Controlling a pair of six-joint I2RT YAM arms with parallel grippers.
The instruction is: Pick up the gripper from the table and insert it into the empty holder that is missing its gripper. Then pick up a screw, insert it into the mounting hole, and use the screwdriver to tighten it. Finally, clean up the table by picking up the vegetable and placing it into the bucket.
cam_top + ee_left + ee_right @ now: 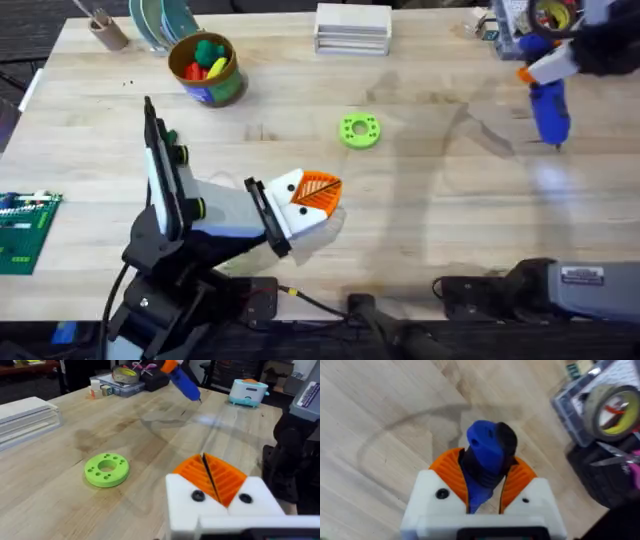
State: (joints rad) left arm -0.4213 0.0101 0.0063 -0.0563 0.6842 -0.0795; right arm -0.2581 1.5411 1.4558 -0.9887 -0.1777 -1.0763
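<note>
Circuit board point(22, 231): green, flat at the worktop's left edge; print too small to read.
Brown cup point(106, 30): far left corner, sticks in it.
Bucket point(232, 88): stands upright at far left on the worktop point(440, 215); yellow-orange rim, blue-green label, lettering not legible. Green, red and yellow toy pieces lie inside.
Left pincer point(322, 192): low over the worktop, left of centre. White finger bases carry orange ribbed pads point(227, 476); in the left wrist view the pads meet along a thin dark seam, so the jaws are closed with nothing between them.
Green ring point(360, 131): bright green flat disc with holes, lying flat near centre, beyond the left pincer and apart from it.
White stack point(352, 28): flat white pieces at the far edge, centre.
Screwdriver point(549, 105): blue, held off the worktop at far right, tip pointing toward the near edge.
Right pincer point(485, 491): orange pads clamped on either side of the screwdriver's blue body.
Clear tray point(587, 410): far right corner, holding a roll of tape point(612, 407); markings unreadable.
</note>
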